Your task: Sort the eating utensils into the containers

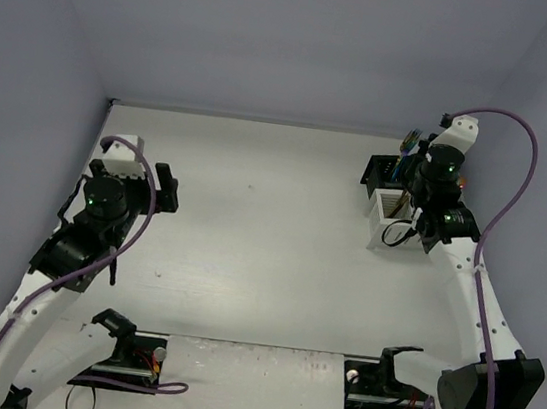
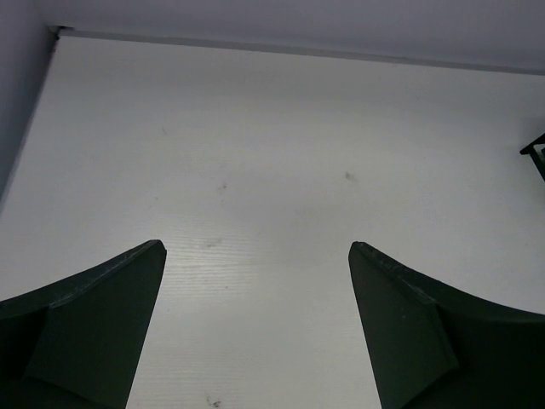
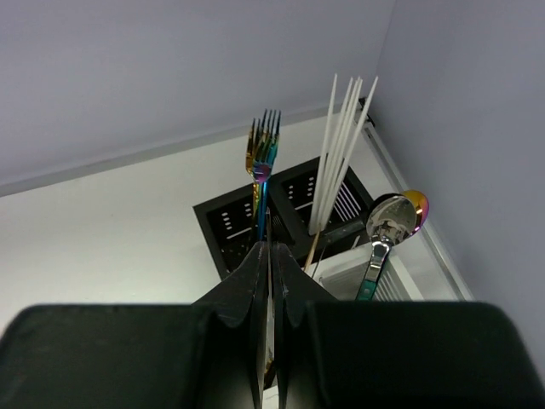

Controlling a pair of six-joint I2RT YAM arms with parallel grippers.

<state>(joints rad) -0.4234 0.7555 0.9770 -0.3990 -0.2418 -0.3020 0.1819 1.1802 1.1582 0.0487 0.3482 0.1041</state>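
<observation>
Brightly, evenly lit from overhead. Soft, faint shadows on table [image 1: 248, 242] beneath left arm [image 1: 52, 276]. Washed out pale in left wrist view, with dark, soft-edged fingers [image 2: 94, 332] up close. Glare on spoon [image 3: 393, 217]; sharp focus on fork [image 3: 262, 153].

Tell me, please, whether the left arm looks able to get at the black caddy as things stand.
Probably not: the black caddy sits across the table from the open left tool, and the right tool, shut, hovers right over it.
</observation>
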